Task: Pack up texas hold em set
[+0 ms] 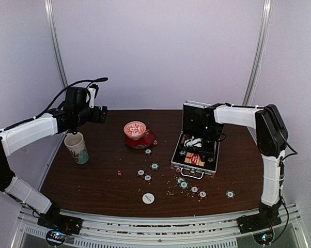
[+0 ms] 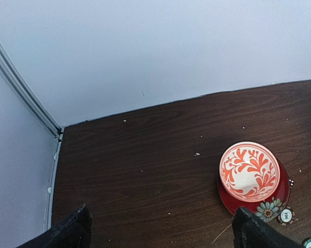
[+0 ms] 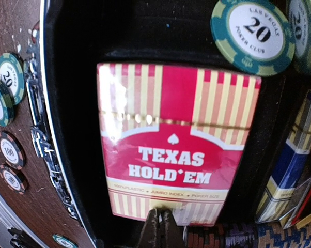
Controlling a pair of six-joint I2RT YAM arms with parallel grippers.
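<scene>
The right gripper (image 3: 159, 230) is seen clenched shut with nothing between its fingers, positioned inside the open briefcase (image 1: 194, 116). Directly ahead of its tips, a red-and-yellow striped card box (image 3: 176, 139) is laid flat on the black lining. The box's long axis runs straight away from the gripper. The end printed "Texas Hold'em" is nearest the tips, and the plain striped end is pointed away. Whether the tips touch the box cannot be told. Past the box's far end and to the right in the wrist view, 2 green-and-white chips (image 3: 252, 33) marked 20 are lodged in the case.

Outside the case wall, to the gripper's left, loose chips (image 3: 5, 75) are scattered on the brown table (image 1: 93, 175).

From above, the case lid is seen standing upright on the far side, with the handle turned toward the arm bases. Further out from the case, a white disc (image 1: 148, 198) and a tiny red die (image 1: 119, 172) are found.

The left gripper (image 2: 163, 230) is held released, wide and empty, well apart from the case. Ahead of it and to its right, a red-and-white bowl (image 2: 248, 170) is seated on a red saucer (image 2: 280, 190). A paper cup (image 1: 77, 147) is stood upright beneath its arm.
</scene>
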